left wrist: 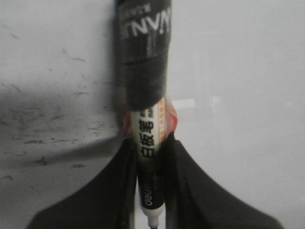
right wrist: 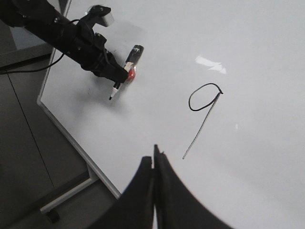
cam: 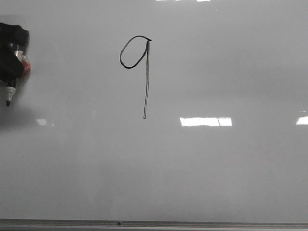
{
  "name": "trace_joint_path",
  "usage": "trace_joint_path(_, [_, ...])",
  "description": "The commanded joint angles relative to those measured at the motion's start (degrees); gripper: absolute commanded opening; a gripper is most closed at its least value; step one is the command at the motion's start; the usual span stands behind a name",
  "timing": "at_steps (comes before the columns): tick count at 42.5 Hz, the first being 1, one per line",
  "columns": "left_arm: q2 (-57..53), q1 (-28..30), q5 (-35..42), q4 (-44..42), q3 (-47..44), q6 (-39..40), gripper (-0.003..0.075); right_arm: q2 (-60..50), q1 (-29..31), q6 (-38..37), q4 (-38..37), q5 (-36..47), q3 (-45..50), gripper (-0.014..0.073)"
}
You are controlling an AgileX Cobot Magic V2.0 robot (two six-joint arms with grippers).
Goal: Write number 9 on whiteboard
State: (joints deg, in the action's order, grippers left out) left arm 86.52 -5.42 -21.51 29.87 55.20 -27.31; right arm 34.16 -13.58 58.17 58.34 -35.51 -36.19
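Front view: left gripper (cam: 10, 72) holds marker (cam: 9, 91) tip-down.

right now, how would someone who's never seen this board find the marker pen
Start with the whiteboard and the number 9 drawn in its upper middle. Look far left of that: the left gripper is shut on the marker, tip down. It is the only solid object against the board, unlike the thin drawn line.

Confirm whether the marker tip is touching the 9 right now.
No. In the front view the marker sits at the far left of the whiteboard, in the left gripper, well apart from the 9.
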Motion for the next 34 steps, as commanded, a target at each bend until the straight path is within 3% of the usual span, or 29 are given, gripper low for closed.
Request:
trace_joint_path(1, [-1.02, -0.47, 3.9, 1.23, 1.39, 0.51, -0.0017, -0.1, 0.39, 0.05, 2.12, 2.51, -1.36, -0.007])
trace_joint_path(9, [-1.02, -0.47, 2.64, 1.23, 1.39, 0.51, 0.0048, -0.1, 0.39, 0.05, 2.12, 2.32, -1.36, -0.007])
trace_joint_path(20, [-1.02, -0.47, 2.23, 1.23, 1.39, 0.51, 0.0274, -0.1, 0.39, 0.05, 2.12, 2.23, -1.36, -0.007])
trace_joint_path(30, [-1.67, -0.47, 2.23, 0.97, 1.39, 0.51, 0.0363, -0.1, 0.39, 0.05, 2.12, 2.35, -1.36, -0.007])
trace_joint_path(34, [-3.86, -0.47, 2.07, -0.76, 1.39, 0.3, 0.0365, -0.1, 0.39, 0.05, 2.12, 2.68, -1.36, -0.007])
